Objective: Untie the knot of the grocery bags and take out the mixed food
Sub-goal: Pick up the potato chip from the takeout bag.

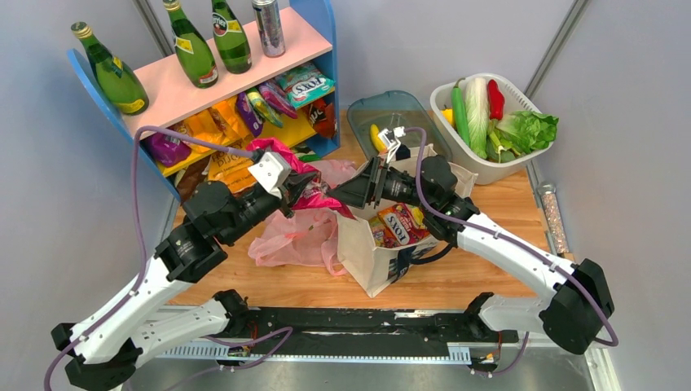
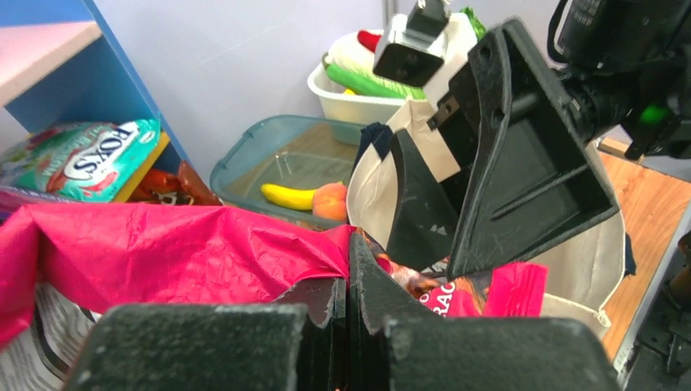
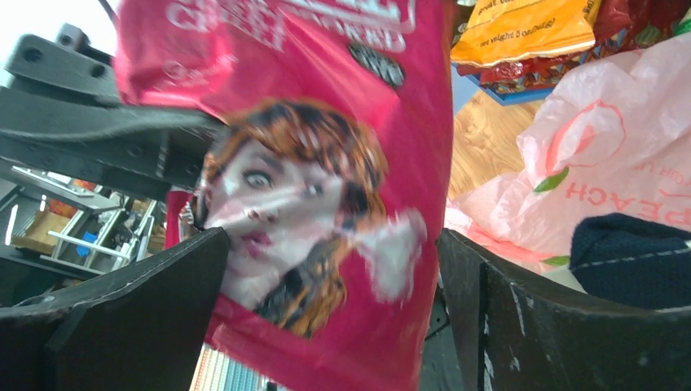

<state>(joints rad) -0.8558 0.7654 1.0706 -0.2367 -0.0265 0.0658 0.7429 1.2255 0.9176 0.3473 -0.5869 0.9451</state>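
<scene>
My left gripper is shut on a magenta crisp packet, pinching its edge above the table. My right gripper stands open just right of it, and the packet hangs between its spread fingers; I cannot tell whether they touch it. The cream canvas tote stands below the right gripper with snack packets in it. The pink plastic bag lies crumpled left of the tote; its knot is out of view. A banana and a peach lie in the teal tray.
A blue and pink shelf at back left carries green bottles and snack bags. A white basket at back right holds cucumber, pale cabbage, red pepper and lettuce. The teal tray sits between them.
</scene>
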